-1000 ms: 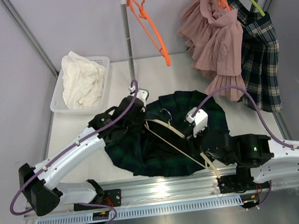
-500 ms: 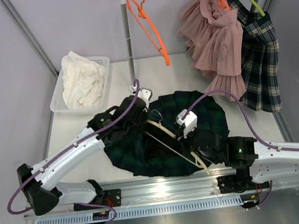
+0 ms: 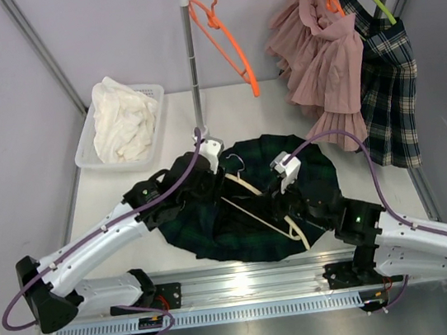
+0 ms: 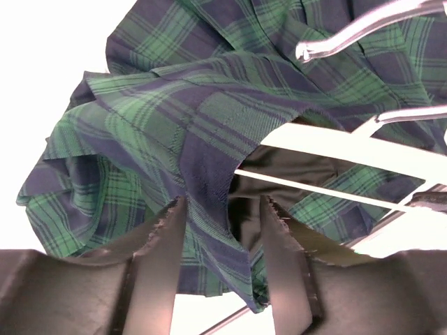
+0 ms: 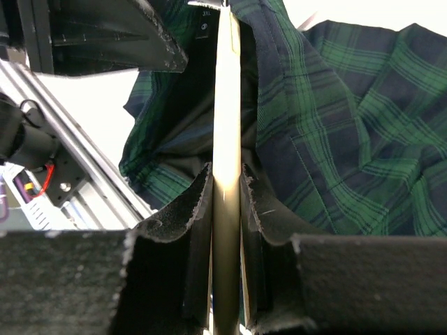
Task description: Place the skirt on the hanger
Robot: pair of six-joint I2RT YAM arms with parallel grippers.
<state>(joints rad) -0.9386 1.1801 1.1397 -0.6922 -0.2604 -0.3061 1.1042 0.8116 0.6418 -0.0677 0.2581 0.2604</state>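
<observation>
White matte tabletop (image 3: 97,189) lies under the skirt (image 3: 317,172), a pleated green-and-navy plaid cloth with dark lining, spread in a rumpled round between the two arms. The left gripper (image 4: 222,209) straddles a raised fold of plaid hem. Its rough black fingers (image 4: 167,241) stand either side of the fold, but do not pinch it. The right gripper (image 5: 225,178) is clamped on the smooth cream bar of the hanger (image 3: 300,236), which runs straight ahead of its fingers into the skirt's opening.
</observation>
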